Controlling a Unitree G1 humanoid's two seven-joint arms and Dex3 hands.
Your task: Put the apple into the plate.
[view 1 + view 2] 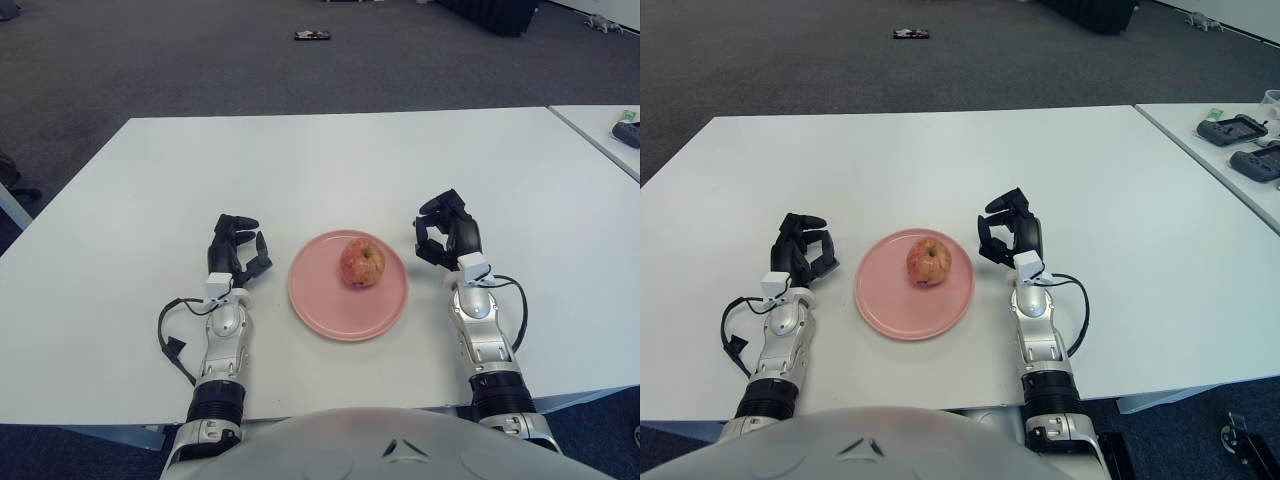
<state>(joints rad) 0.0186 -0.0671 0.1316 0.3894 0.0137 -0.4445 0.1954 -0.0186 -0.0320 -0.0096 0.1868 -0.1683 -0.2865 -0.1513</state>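
A red-yellow apple (362, 263) sits upright on the pink plate (330, 308) in the middle of the white table. My right hand (446, 232) is just right of the plate, apart from the apple, its fingers loosely curled and holding nothing. My left hand (237, 249) shows left of the plate, fingers curled and holding nothing.
The white table (330, 160) stretches far beyond the plate. A second table (1230, 150) at the right carries dark controllers (1232, 128). A small dark object (314, 36) lies on the grey carpet far behind.
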